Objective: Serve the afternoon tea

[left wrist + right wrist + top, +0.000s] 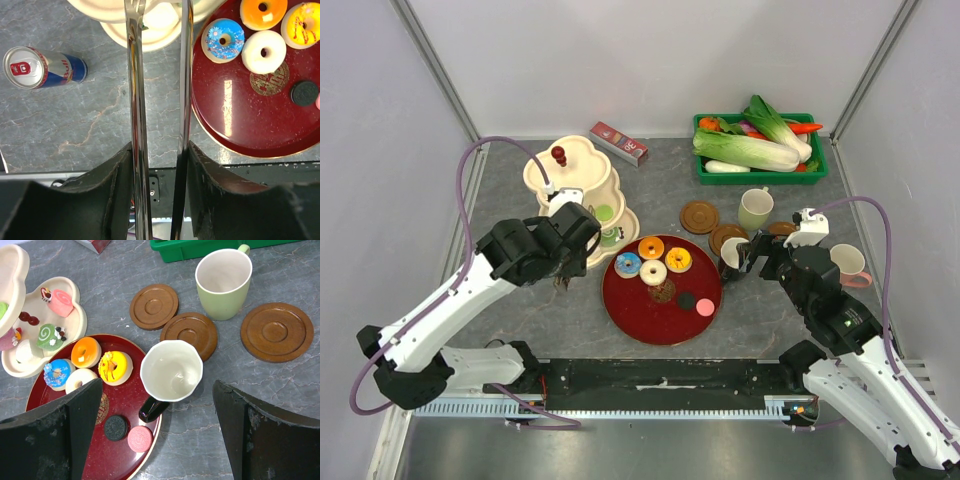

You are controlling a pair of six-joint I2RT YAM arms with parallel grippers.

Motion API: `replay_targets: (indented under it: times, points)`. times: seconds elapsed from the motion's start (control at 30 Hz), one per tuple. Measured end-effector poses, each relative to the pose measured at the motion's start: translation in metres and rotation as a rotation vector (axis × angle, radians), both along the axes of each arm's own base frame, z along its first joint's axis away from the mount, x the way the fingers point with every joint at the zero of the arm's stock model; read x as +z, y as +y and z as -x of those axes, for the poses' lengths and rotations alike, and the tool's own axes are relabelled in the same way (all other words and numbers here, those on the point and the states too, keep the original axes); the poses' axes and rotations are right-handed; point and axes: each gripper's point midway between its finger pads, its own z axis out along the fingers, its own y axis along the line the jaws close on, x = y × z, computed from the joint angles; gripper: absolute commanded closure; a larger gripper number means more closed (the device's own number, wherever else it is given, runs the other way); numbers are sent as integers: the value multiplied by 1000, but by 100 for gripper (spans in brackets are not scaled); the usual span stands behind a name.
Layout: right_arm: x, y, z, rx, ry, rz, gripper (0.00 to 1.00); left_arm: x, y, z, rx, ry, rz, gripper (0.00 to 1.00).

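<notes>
White mug (171, 371) with a black handle stands mid-frame on the grey counter (195, 450), just right of the red tray (125, 460). It sits between the fingers of the right claw (157, 387), which is spread wide and grips nothing. Left claw (160, 150) pinches metal tongs (135, 75), with the donuts (212, 42) at upper right.

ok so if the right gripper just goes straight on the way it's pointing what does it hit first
The white mug with the black handle, sitting right between the open right gripper fingers, though depth is unclear.
</notes>
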Motion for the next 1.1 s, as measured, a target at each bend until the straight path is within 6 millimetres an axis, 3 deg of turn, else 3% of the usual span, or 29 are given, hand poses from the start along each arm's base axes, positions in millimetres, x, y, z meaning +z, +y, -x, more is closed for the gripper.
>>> replay_targets:
  times: [0.57,0.83,1.1]
  points:
    - [0,0,0,-1,0,0,2,1,-26,3,-122,59,46,49]
    - [0,0,0,0,0,0,2,-4,-69,3,-236,81,62,45]
    - [0,0,0,0,0,0,2,-13,-125,22,-400,104,21,43]
